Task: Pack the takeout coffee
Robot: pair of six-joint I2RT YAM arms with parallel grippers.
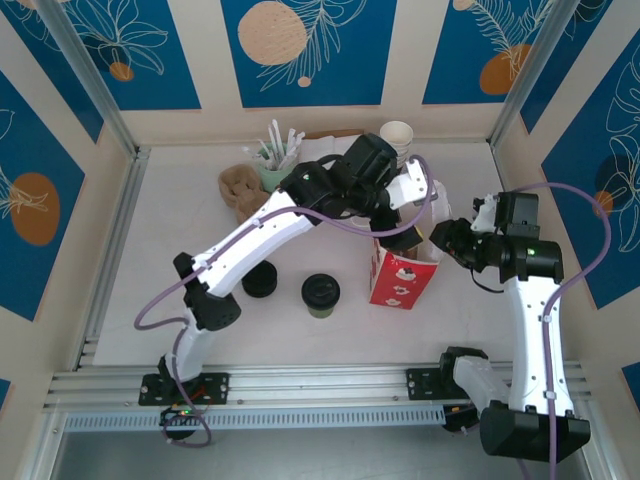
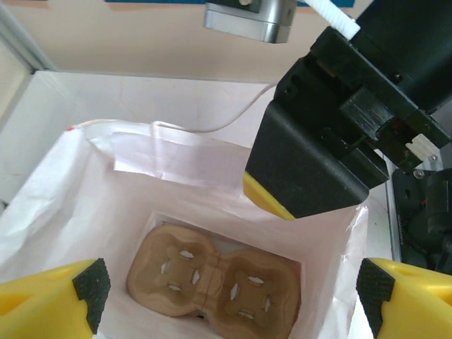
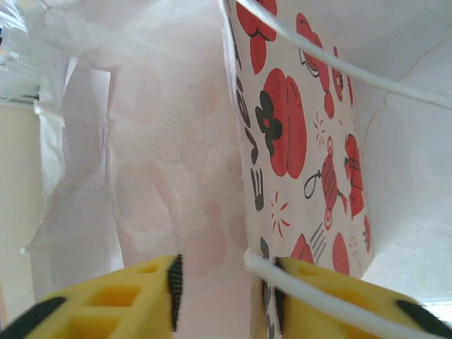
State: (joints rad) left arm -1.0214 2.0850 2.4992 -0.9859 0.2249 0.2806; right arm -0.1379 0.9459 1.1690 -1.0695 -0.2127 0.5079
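Top view: the small olive-green paper cup of takeout coffee (image 1: 321, 296) stands upright on the white table (image 1: 150, 250). It is just left of the red printed paper bag (image 1: 400, 281) and right of the low stack of loose black lids (image 1: 260, 281). Neither arm touches it. Round black plastic lid is on; the dull green body shows below it. It is far shorter than the bag.

The left gripper (image 1: 401, 238) hangs over the bag's open mouth and the right gripper (image 1: 441, 241) is at the bag's right rim.

Left wrist view adds the inside of the bag: white lining with a brown moulded-pulp cup carrier (image 2: 212, 282) lying flat at the bottom. Its yellow fingers (image 2: 49, 296) are spread wide at the frame's two lower corners, with nothing between them. The right arm's black, yellow-tipped finger sits at the far right rim.

Right wrist view adds the bag wall close up. Its yellow jaws straddle the wall and a white cord handle (image 3: 339, 70), parted, with a visible gap on the left side, not clamping.
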